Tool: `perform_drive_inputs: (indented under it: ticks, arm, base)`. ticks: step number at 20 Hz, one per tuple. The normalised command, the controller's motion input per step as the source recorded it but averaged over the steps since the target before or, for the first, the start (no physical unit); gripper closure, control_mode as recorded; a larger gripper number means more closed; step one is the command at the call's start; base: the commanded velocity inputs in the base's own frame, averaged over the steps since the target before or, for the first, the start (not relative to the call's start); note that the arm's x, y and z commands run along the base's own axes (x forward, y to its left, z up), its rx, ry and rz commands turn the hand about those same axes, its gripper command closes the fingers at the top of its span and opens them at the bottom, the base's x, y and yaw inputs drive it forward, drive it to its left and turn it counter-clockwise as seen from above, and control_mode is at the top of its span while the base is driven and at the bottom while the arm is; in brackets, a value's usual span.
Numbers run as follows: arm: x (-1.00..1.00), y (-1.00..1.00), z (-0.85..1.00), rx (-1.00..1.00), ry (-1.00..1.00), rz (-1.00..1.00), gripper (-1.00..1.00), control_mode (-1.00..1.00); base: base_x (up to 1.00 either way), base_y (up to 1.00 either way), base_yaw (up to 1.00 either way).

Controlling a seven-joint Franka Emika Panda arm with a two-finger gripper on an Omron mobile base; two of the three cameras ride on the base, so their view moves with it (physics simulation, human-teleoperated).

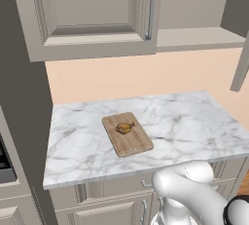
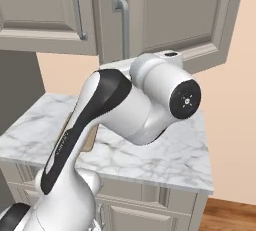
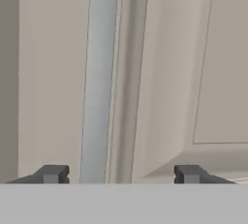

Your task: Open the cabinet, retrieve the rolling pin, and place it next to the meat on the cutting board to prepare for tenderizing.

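Observation:
The cabinet [image 1: 92,19] hangs above the counter, its left door shut and its right door [image 2: 180,20] swung out. In the hand view my gripper [image 3: 121,174] is open close in front of that door. Its silver bar handle [image 3: 99,72] runs upright between the spread fingertips [image 3: 51,173], nearer the left one and touching neither. The cutting board [image 1: 127,134] lies flat on the marble counter [image 1: 194,121] with the meat [image 1: 125,128] on its far half. The rolling pin is out of view.
The opened half of the cabinet shows a bare shelf [image 1: 199,39]. My own arm [image 2: 120,110] blocks much of the counter in the right base view. Drawers and low doors [image 1: 107,204] sit under the counter, and a dark appliance [image 1: 5,163] stands at the far left.

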Motion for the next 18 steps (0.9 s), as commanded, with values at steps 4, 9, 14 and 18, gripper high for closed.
perform_drive_inputs:
  ticks: [4, 9, 14, 18]
  arm:
    - [-0.32, 0.06, 0.01, -0.02, -0.12, 0.00, -1.00, -1.00]
    - [-0.56, 0.33, 0.19, -0.05, -0.18, 0.00, -1.00, -1.00]
    - [-0.81, 0.67, 0.24, -0.10, -0.24, -0.04, -1.00, -1.00]
    - [-0.49, 0.94, 0.11, -0.14, -0.15, -0.12, -1.00, -1.00]
  base:
    - [0.00, 0.00, 0.00]
    - [0.00, 0.00, 0.00]
    - [0.00, 0.00, 0.00]
    - [0.00, 0.00, 0.00]
